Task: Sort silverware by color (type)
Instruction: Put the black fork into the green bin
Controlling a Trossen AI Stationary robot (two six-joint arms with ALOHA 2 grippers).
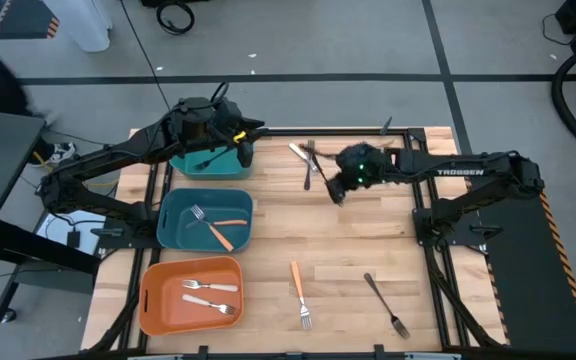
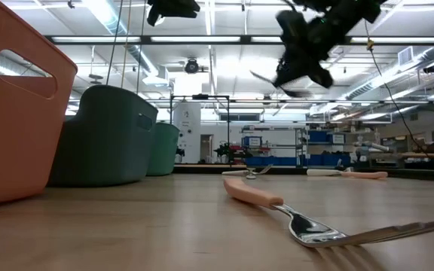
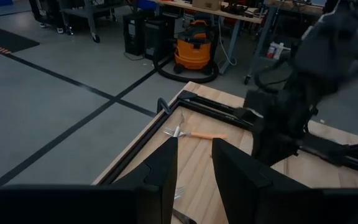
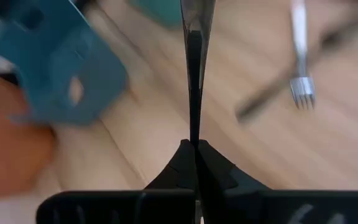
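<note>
Black utensil pinched edge-on in right pincer.

Both arms are showing matte black links, slim and jointed, with black cables running alongside; the right arm is carrying white "TROSSEN" lettering and a green light glowing near its wrist. The left arm is wearing yellow tags near its wrist.

Workshop or lab hall: taped concrete floor, orange shop vacuum, workbenches, rows of ceiling strip lights, shelving behind.
</note>
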